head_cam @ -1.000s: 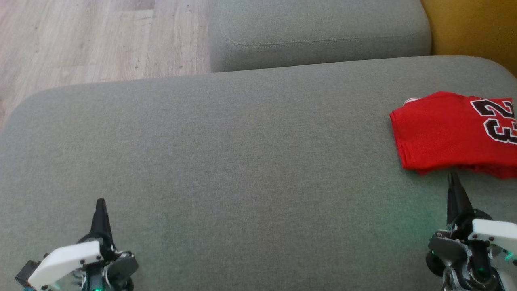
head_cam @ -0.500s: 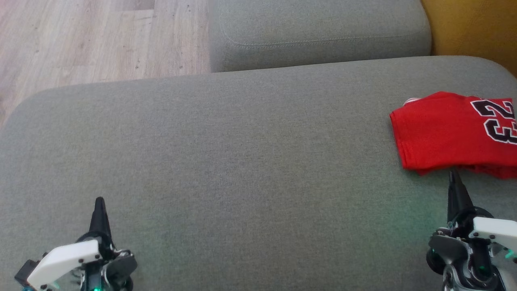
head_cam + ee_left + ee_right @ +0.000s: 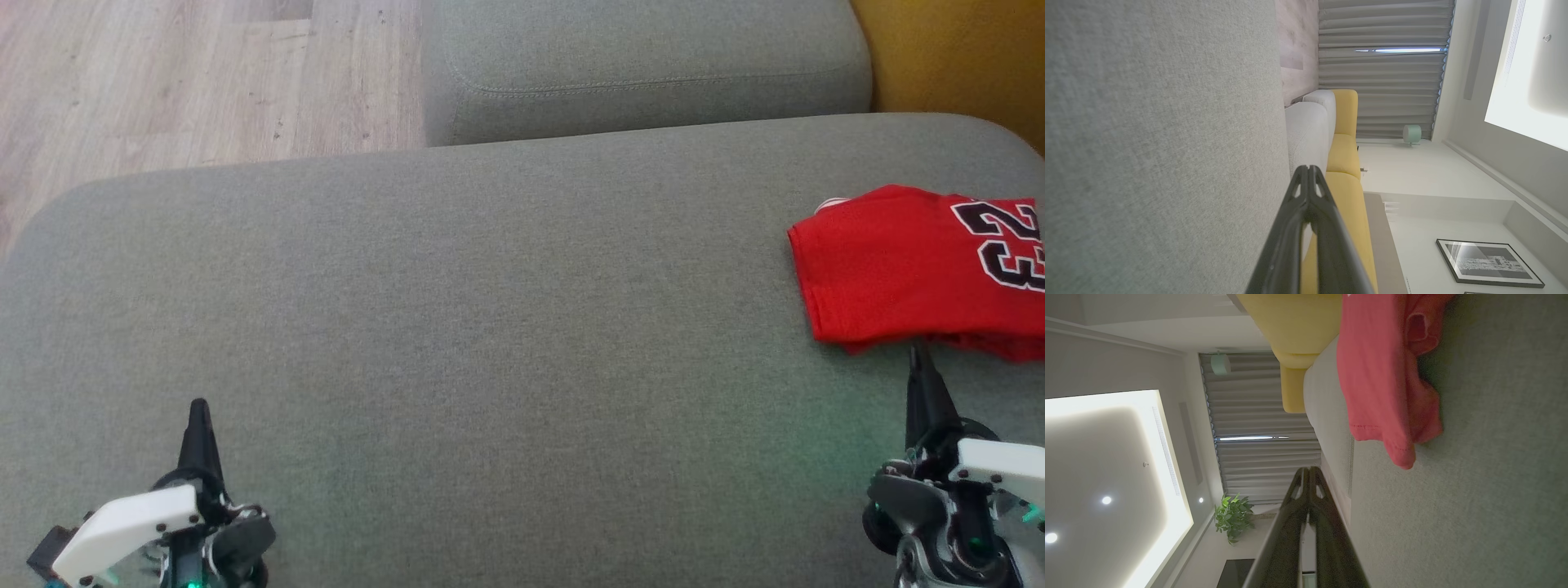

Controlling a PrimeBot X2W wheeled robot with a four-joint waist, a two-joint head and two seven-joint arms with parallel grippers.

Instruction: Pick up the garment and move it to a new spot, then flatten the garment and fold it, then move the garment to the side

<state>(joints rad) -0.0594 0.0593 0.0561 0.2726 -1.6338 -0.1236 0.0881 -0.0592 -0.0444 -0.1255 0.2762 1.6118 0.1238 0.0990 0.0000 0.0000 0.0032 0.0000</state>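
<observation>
**Folded jersey at the right edge, both grippers empty**

In the head view, a pale wooden plank floor (image 3: 163, 82) is seen at the upper left. At the lower left, the left gripper (image 3: 199, 408) is held over the wide grey fabric sofa cushion (image 3: 490, 327). Its two dark fingers are pressed together to a single point and nothing is held between them. The same closed pair is seen in the left wrist view (image 3: 1309, 170), with bare grey upholstery beside it. A second grey cushion (image 3: 645, 65) is seen across the upper centre.

At the far right, the red jersey with a black-and-white number 23 (image 3: 890, 269) is laid on the cushion in a compact folded rectangle, partly cut off by the frame edge. Loose layers are seen along its lower edge, more plainly in the right wrist view (image 3: 1376, 375). Just below that edge, the right gripper (image 3: 916, 353) is held with its fingers shut on nothing; whether the tip touches the cloth cannot be told. A mustard-yellow upholstered block (image 3: 955, 57) is seen at the upper right.

The last step, moving the garment aside, is judged to be finished or nearly so. Little more seems to be called for. If the uneven lower layers are to be tidied, the right fingers would first have to be opened.
</observation>
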